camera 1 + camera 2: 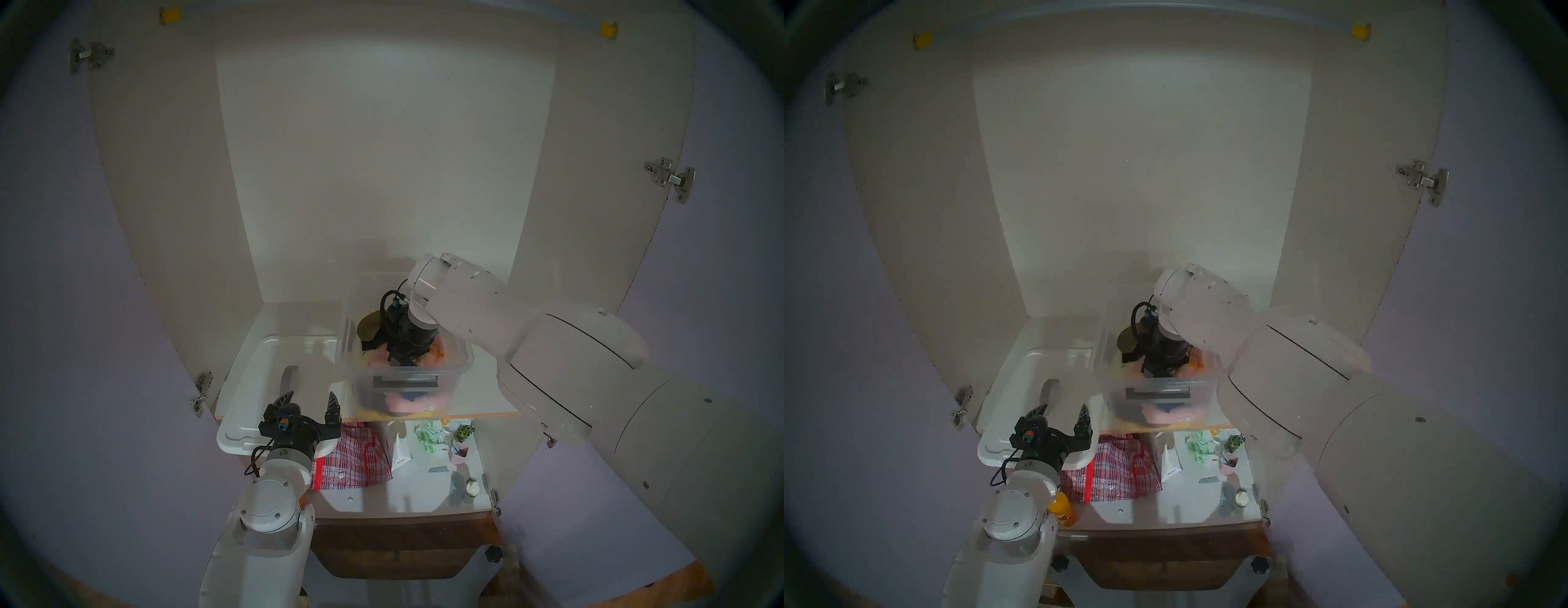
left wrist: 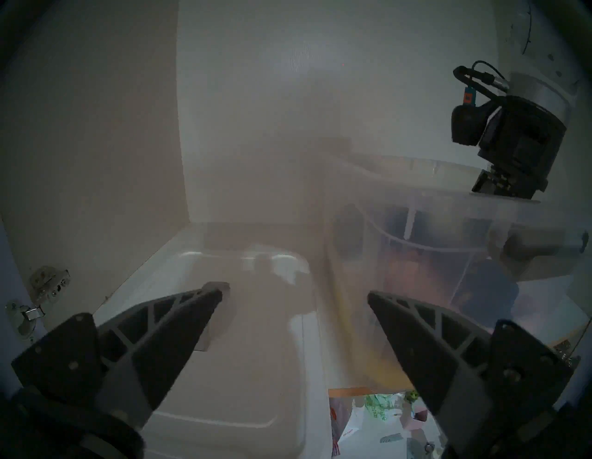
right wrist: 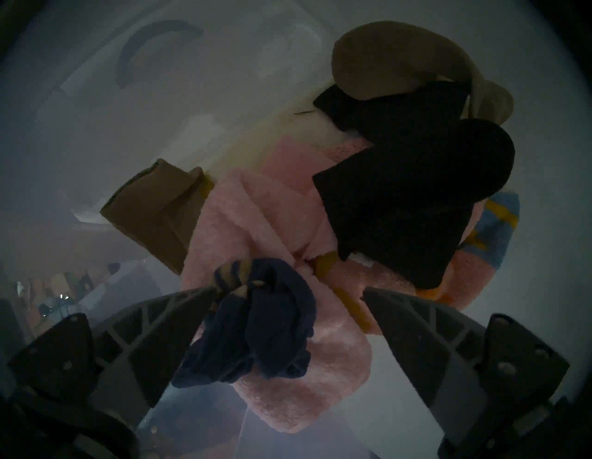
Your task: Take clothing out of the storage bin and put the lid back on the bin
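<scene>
Right tool (image 3: 288,293) spread inside clear rectangular plastic storage bin (image 1: 460,366), one fingertip apparently touching navy striped cloth bundle (image 3: 256,323) on pink cloth (image 3: 256,208); left tool (image 1: 307,402) spread above white translucent lid (image 1: 254,382)

On the cabinet's upper shelf the clear storage bin (image 1: 407,373) stands uncovered, pink cloth (image 1: 407,405) showing through its front wall under the grey latch bar. The right gripper (image 1: 396,354) reaches down into the bin, fingertips hidden. At the bin's nine o'clock lies the white lid (image 1: 271,382). The left gripper (image 1: 307,405) hovers over the lid's near end, fingers spread. A red plaid bag (image 1: 354,458) sits at the bin's six o'clock on the lower shelf.
</scene>
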Robot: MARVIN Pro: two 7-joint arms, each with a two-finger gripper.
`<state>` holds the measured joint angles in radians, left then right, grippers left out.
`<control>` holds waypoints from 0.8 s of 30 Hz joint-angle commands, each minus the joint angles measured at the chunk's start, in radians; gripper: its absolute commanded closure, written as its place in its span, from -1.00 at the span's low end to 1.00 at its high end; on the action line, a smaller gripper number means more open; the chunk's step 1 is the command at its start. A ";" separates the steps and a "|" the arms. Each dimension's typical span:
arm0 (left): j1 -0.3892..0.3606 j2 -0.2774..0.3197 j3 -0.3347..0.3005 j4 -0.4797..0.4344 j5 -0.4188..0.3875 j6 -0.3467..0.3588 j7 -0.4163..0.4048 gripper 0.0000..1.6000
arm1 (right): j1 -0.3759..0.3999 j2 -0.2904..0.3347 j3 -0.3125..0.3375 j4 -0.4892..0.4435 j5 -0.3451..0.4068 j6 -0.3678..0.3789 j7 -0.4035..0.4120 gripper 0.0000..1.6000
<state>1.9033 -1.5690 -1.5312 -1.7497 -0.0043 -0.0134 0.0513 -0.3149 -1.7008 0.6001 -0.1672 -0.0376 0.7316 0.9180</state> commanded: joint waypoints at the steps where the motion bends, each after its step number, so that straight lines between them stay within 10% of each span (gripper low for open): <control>1: -0.011 0.000 0.002 -0.024 0.000 -0.008 -0.003 -1.00 | 0.038 0.010 0.013 0.003 0.012 -0.001 0.032 -1.00; 24: -0.013 0.000 0.003 -0.020 0.000 -0.007 0.000 -1.00 | -0.003 -0.023 -0.147 -0.008 -0.097 -0.068 0.124 -1.00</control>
<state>1.9023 -1.5690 -1.5305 -1.7469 -0.0040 -0.0134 0.0541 -0.3283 -1.7099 0.4927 -0.1632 -0.0986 0.6934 1.0229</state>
